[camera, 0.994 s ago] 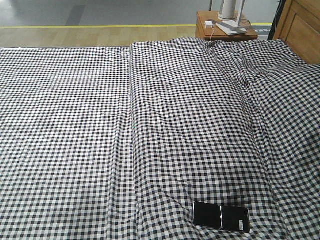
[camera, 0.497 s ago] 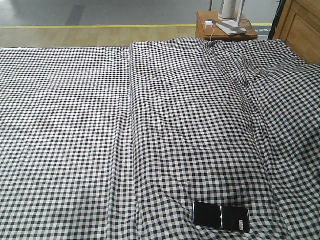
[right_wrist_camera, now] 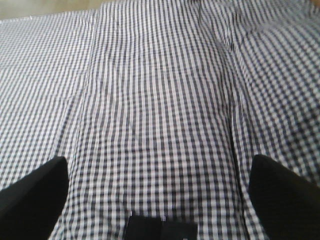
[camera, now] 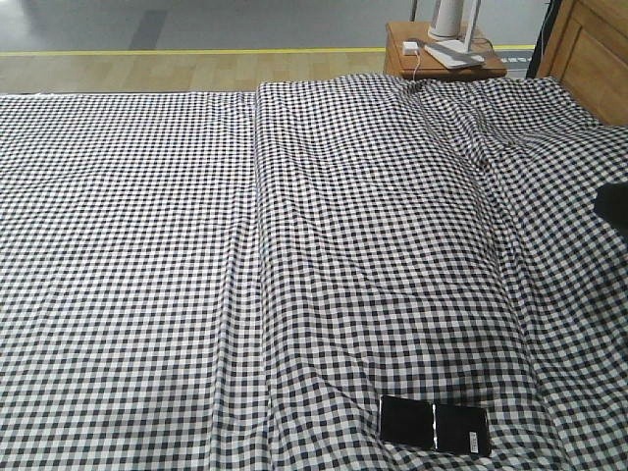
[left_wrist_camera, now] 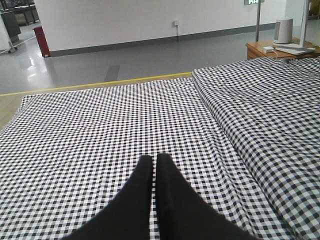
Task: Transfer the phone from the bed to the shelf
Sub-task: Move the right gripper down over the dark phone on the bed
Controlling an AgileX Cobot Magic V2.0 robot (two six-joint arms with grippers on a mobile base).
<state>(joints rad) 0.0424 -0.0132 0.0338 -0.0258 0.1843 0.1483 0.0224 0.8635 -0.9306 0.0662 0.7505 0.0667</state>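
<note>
Bedside table [camera: 400, 61]: we saw a small brown one at one o'clock in the front view.
White adapter [camera: 409, 46]: it lay on the tabletop, a thin cable trailing from it.
White cylinder [camera: 446, 18]: it stood upright, at one o'clock from the adapter.
Yellow floor line [camera: 196, 52]: it ran across at eleven o'clock.
Red object [left_wrist_camera: 42, 41]: we noted it by the wall [left_wrist_camera: 150, 20], at ten o'clock in the left wrist view.

Your front view: even, diffuse room light, sharp; soft shadows only in the folds of the bed [camera: 294, 245]. Left wrist: crisp, pale glare on the grey floor [left_wrist_camera: 30, 70]. Right wrist: blurred throughout, your checks smear into vertical stripes.
</note>
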